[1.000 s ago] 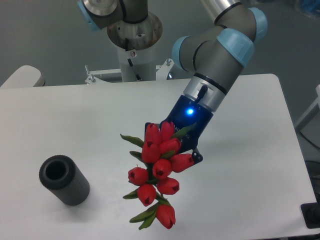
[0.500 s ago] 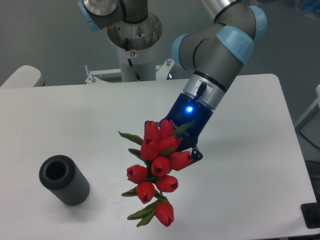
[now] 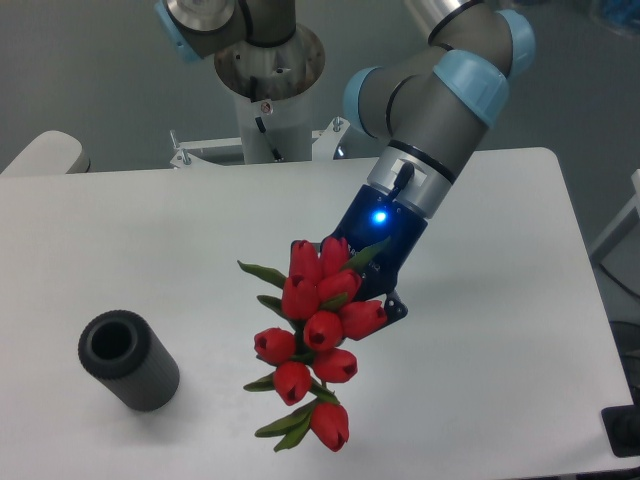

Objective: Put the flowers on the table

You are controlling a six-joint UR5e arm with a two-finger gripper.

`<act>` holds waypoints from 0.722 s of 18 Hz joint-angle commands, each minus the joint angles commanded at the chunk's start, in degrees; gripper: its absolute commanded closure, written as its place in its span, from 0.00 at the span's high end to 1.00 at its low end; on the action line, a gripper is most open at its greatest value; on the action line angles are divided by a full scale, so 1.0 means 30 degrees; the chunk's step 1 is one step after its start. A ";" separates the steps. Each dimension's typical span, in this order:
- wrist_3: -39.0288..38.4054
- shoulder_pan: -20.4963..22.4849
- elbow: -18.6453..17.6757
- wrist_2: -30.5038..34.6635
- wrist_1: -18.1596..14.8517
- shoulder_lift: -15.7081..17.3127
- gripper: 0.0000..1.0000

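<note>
My end effector (image 3: pixel 352 300), its blue light on, carries the flowers (image 3: pixel 313 342) over the near-middle of the white bench (image 3: pixel 150 230). The fingers are hidden behind the red buds, so I cannot tell how far they are closed; I judge them clenched on the stems, since the bunch hangs from there with nothing else to support it.

The bunch runs down and toward the camera from my end effector, its long axis slanting from upper right to lower left in the picture, with the lowest bud (image 3: pixel 330 425) nearest the bench's front edge. The stems are only partly visible; they seem to lie behind the heads, at my wrist. Whether any bud touches the surface cannot be told from this single view, though the flowers appear to hang clear of it.

The coming move turns on that slant: as I judge it, the bunch must be lowered along its own line until the heads rest, then let go. Open surface lies to the right and behind. To the left, well apart, a dark grey ribbed cylinder (image 3: pixel 128 359) stands upright, its open end facing up. The front edge is the nearer limit, and a bud laid too far forward might overhang it.
</note>
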 joint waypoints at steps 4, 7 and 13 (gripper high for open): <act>0.0409 0.0147 -0.0058 0.0117 0.0000 0.0000 0.29; 0.0964 0.0206 -0.0321 0.0934 0.0000 0.0321 0.29; 0.3540 0.0001 -0.1581 0.4652 -0.0029 0.1171 0.29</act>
